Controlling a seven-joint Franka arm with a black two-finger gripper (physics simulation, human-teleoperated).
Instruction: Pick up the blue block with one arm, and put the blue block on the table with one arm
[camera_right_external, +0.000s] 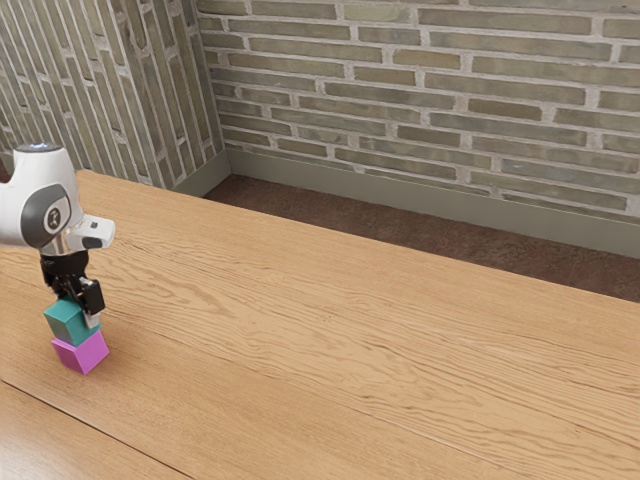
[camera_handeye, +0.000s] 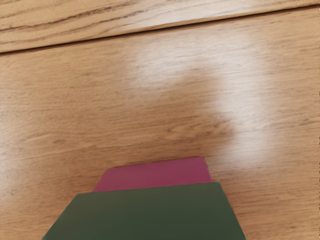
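Blue block (camera_right_external: 68, 322), teal in the render, sits atop the magenta block (camera_right_external: 80, 353) on a wooden desk (camera_right_external: 330, 340), directly beneath my hand. The two appear to touch, their edges slightly out of line; from the wrist view, a strip of magenta juts out past the upper block. Neither long side nor long axis stands out on the upper block, which reads as a cube. One of my fingers (camera_right_external: 94, 319) lies along its side facing the exterior view's right; the opposite side is hidden, so I cannot tell whether they stand apart or are clamped on it.

Straight down is the relation that counts, in my judgement: the target lies below the wrist, with little sideways travel needed to reach it. A firm hold from both sides should come first, then a vertical lift clear of its support, then a shift to bare wood. Closing or moving off-center could drag the lower block along. My white arm (camera_right_external: 28, 207), the only one at work, reaches in from the exterior view's left.
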